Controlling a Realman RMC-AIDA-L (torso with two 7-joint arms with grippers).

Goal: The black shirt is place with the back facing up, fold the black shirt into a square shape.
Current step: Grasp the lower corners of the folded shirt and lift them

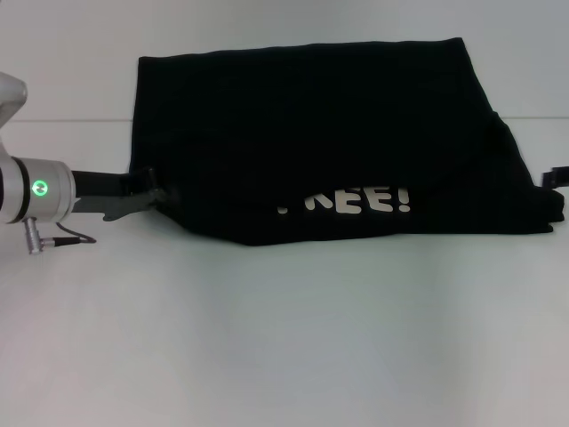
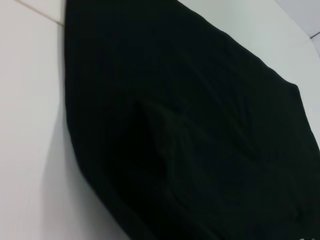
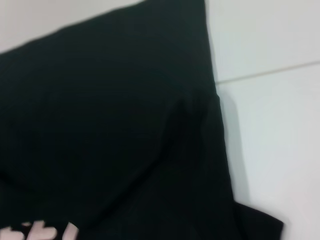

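A lab-like setup: plain white table [image 1: 284, 338] against a bare white wall [image 1: 267, 22].

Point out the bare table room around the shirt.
Widest bare stretch: the table in front of the black shirt, below its lettering. A narrower strip lies beyond its far edge. Crowded: both ends, left pincer at one, right pincer at the other.

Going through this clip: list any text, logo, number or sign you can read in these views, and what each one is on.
"EE!" in white block letters on the black shirt, near its front edge in the head view; the letters before it are partly folded under and unreadable.
Right wrist view: white letter fragments at the picture's edge, cut off, unreadable.
Left wrist view: no text.
Left arm's green indicator light: a symbol, too small to read.
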